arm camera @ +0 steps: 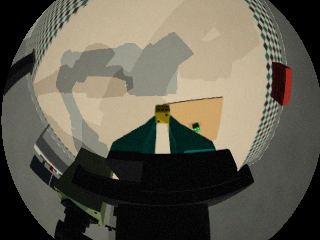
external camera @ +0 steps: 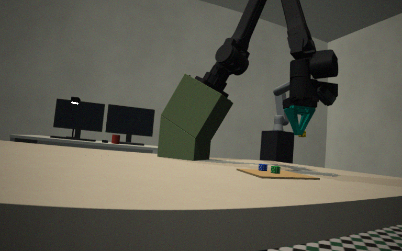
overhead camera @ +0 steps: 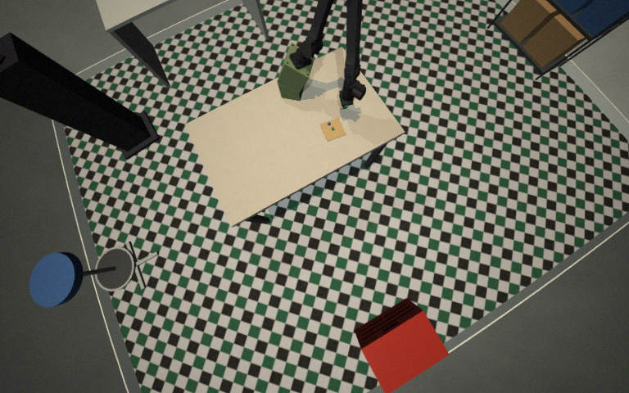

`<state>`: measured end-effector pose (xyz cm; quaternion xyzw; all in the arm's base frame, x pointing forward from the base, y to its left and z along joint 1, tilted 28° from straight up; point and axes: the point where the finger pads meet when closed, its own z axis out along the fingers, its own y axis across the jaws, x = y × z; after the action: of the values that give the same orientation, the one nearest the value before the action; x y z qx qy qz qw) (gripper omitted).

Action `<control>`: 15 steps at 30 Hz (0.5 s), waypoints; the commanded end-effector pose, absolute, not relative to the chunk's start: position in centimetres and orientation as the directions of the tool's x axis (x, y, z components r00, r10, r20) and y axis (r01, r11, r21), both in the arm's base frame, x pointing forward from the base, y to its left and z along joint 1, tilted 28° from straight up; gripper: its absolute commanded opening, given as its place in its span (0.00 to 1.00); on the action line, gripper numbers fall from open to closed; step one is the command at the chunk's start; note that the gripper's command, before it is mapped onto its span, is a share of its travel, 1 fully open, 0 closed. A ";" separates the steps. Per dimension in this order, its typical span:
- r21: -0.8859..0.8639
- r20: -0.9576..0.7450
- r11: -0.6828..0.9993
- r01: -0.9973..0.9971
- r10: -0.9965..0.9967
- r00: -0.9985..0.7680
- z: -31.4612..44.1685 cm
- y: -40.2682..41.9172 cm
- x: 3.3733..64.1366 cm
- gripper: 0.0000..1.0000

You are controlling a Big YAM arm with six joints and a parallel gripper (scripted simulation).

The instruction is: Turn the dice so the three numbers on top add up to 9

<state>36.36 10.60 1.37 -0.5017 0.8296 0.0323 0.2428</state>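
Yellow die [external camera: 303,135] [arm camera: 162,114] pinched in the gripper [overhead camera: 345,106] [external camera: 298,133] [arm camera: 162,120], high above the table [overhead camera: 260,148] [external camera: 118,180] [arm camera: 230,50]; apparently mid-turn. Next, probably: lowering onto the mat [overhead camera: 337,134] [external camera: 291,175] [arm camera: 212,112], clear of blue die [overhead camera: 329,124] [external camera: 263,167] and green die [overhead camera: 332,128] [external camera: 275,169] [arm camera: 196,127] there, then release.

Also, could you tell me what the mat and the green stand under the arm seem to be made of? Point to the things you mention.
The mat [overhead camera: 337,133] [external camera: 291,175] [arm camera: 212,112] looks like matte cork or card: plain tan, thin, straight-edged. The stand [overhead camera: 291,84] [external camera: 188,109] may be painted metal: flat faces, dull even green.
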 end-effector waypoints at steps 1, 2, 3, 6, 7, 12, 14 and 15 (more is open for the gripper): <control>-0.275 -0.390 0.332 -0.902 -0.896 -0.211 2.0 10.2 38.1 0.11; -0.286 -0.382 0.307 -0.908 -0.905 -0.186 2.1 10.2 38.3 0.11; -0.300 -0.371 0.272 -0.914 -0.916 -0.151 2.2 10.3 38.6 0.11; -0.334 -0.342 0.179 -0.926 -0.938 -0.058 2.4 10.5 39.2 0.11; -0.344 -0.331 0.147 -0.927 -0.943 -0.027 2.4 10.6 39.4 0.11; -0.388 -0.279 0.019 -0.921 -0.955 0.097 2.8 10.3 40.5 0.11; -0.388 -0.279 0.019 -0.921 -0.955 0.097 2.8 10.3 40.5 0.11; -0.404 -0.255 -0.047 -0.913 -0.953 0.162 2.9 10.7 40.8 0.11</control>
<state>39.60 10.56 2.23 -0.6786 0.6931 -0.0247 0.2419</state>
